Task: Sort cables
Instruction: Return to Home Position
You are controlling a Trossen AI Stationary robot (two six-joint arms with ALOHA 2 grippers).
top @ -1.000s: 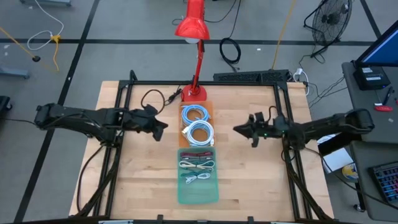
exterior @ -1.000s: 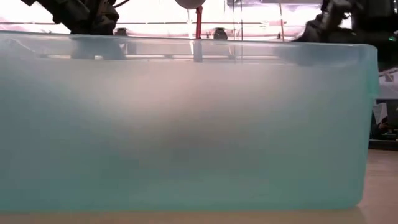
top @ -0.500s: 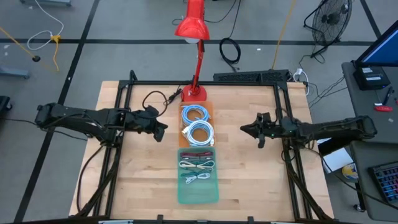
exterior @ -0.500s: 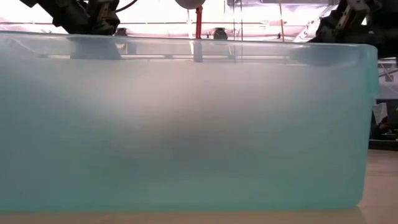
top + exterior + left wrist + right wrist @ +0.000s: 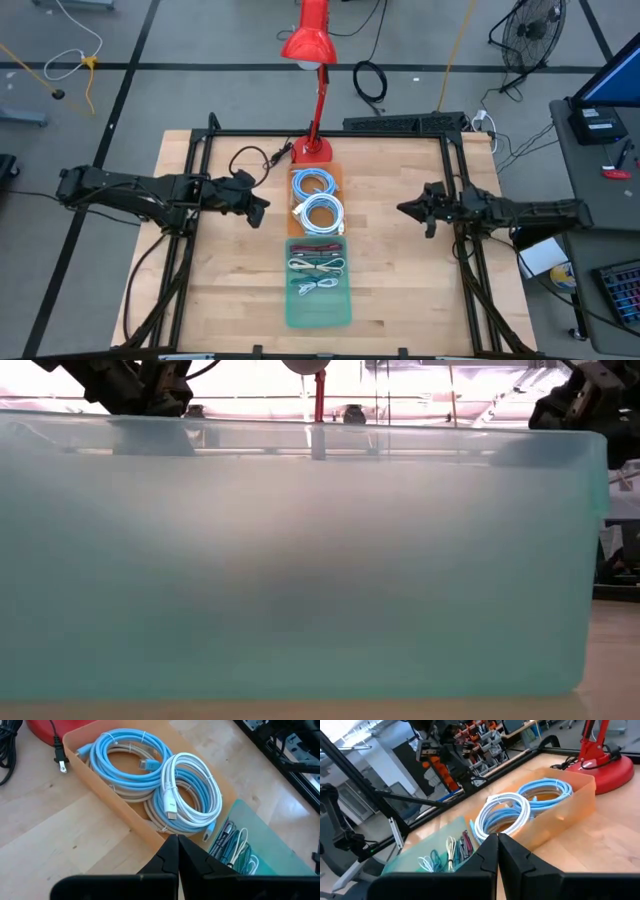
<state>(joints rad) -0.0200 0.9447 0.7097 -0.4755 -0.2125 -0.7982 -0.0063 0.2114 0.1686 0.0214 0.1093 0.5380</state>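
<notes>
Sort cables, state at this frame. All small cables in view sit in two bins lined up down the middle of the table (image 5: 400,280). The long axis of that line runs near to far. The orange bin (image 5: 340,178) is the farther one and holds the light-blue coils (image 5: 312,183), with a white coil (image 5: 169,795) on top and beige coils (image 5: 152,818) under them. The teal bin (image 5: 318,312) is the nearer one. It touches or almost touches the orange bin's near end and holds the short bundles (image 5: 318,272), laid side by side. No loose cable shows on the bare wood. The black cable loop (image 5: 243,157) lies far-left by the red lamp (image 5: 310,45) and is not part of the sort. The left gripper (image 5: 258,207) is just left of the orange bin's near half and points right at it. Its fingers are pressed together at the tips, with nothing between them in the left wrist view. The right gripper (image 5: 405,208) is well to the right of the bins and points left. Its fingers are likewise closed on nothing in the right wrist view. Key relation: the bins lie between the two grippers, with the left arm clearly nearer. Both fingertips sit roughly level with the orange bin's near half. The low view is filled by the teal bin's wall, so the contents cannot be checked there. Judgement: the sort looks complete. What remains is parking both arms, and the left should clear the orange rim sideways before it swings.
</notes>
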